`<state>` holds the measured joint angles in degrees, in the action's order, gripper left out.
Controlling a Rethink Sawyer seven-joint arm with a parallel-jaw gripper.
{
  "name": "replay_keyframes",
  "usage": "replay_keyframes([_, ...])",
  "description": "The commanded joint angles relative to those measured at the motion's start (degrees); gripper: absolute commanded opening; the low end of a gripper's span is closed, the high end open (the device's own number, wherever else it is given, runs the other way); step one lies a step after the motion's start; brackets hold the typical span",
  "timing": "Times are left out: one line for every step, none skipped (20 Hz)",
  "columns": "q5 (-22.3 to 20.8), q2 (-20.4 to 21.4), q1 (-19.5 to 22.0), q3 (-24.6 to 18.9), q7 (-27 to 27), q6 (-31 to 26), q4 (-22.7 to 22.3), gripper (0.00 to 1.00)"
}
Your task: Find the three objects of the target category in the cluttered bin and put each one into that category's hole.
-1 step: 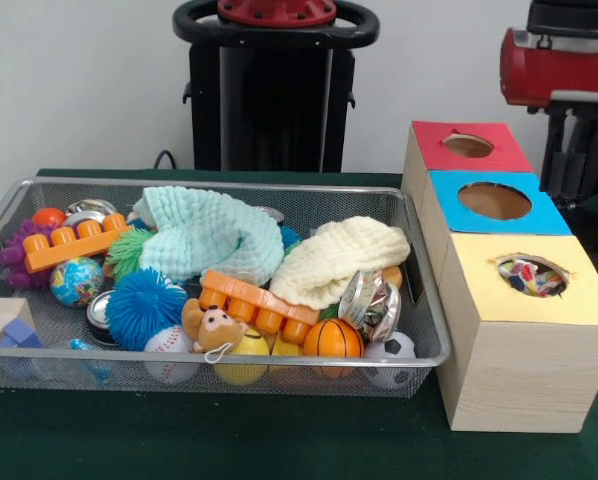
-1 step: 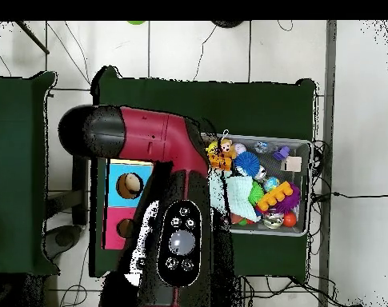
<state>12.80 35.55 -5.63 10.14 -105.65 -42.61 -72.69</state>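
A wire mesh bin holds a jumble of toys: a mint cloth, a cream cloth, two orange toothed blocks, a small basketball, a soccer ball, a baseball, a globe ball, a blue spiky ball and a monkey plush. Right of the bin stand three boxes with round holes in red, blue and yellow tops. Colourful bits show inside the yellow hole. My gripper hangs beside the boxes at the far right, away from the bin.
The overhead view shows the arm covering most of the boxes, with only the blue top and red top visible, and the bin beside it. A wooden block lies in the bin's left corner.
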Motion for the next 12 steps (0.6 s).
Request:
replay_keyframes([-3.3, -0.7, 2.2, -2.3, -3.0, -2.5, 0.0, 0.00])
replay_keyframes([-3.4, -0.7, 2.2, -2.3, -3.1, -2.3, 0.0, 0.00])
replay_keyframes([-3.5, -0.9, 2.2, -2.3, -3.2, -2.3, 0.4, 0.00])
replay_keyframes([-3.6, -1.2, 2.2, -2.2, -3.3, -2.2, 0.8, 0.00])
replay_keyframes([-3.7, -1.4, 2.3, -2.2, -3.4, -2.5, 1.4, 0.00])
replay_keyframes([-3.7, -1.2, 2.3, -2.2, -3.5, -2.4, 1.3, 0.00])
replay_keyframes([-3.9, -1.3, 2.2, -2.0, -3.9, -2.9, 2.0, 0.00])
replay_keyframes([-4.0, -1.0, 2.0, -1.8, -4.1, -2.8, 1.7, 0.00])
replay_keyframes([-4.3, -1.1, 1.9, -1.4, -4.6, -3.7, 2.6, 0.00])
replay_keyframes([-4.5, -1.4, 1.9, -1.3, -4.7, -4.2, 3.4, 0.00])
replay_keyframes([-4.5, -1.5, 1.9, -1.1, -5.0, -5.0, 4.2, 0.00])
replay_keyframes([-4.7, -1.2, 1.9, -1.1, -5.1, -4.7, 3.7, 0.00])
